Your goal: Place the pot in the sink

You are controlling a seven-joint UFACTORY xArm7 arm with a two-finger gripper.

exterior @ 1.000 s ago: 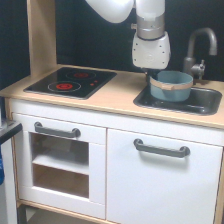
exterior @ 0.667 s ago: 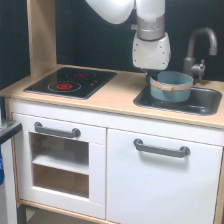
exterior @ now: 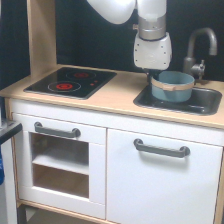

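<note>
Almost nothing has shifted since the earlier frames — the arm's white wrist has stayed above the back left part of the sink (exterior: 207, 106), and the pot (exterior: 172, 86) sits where it did a second ago. The pot is upright inside the dark grey basin, toward the exterior view's left half of it, its tan band and a short side handle facing the camera; its upper part stands above the level of the light wood surface (exterior: 112, 100).

The gripper (exterior: 153, 74) is mostly hidden behind the bulky wrist housing and the pot's rim, reaching down at the pot's back left edge. Whether its fingers are apart or closed on the rim cannot be told from this view — only a dark sliver shows between the housing and the pot.

The grey tap (exterior: 199, 47) rises behind the sink on the exterior view's right, curving over the basin. Well apart, on the exterior view's left, lies the black stovetop (exterior: 71, 82) with its red rings. Below the surface are the white cabinet fronts, each with a grey bar handle (exterior: 161, 148).
</note>
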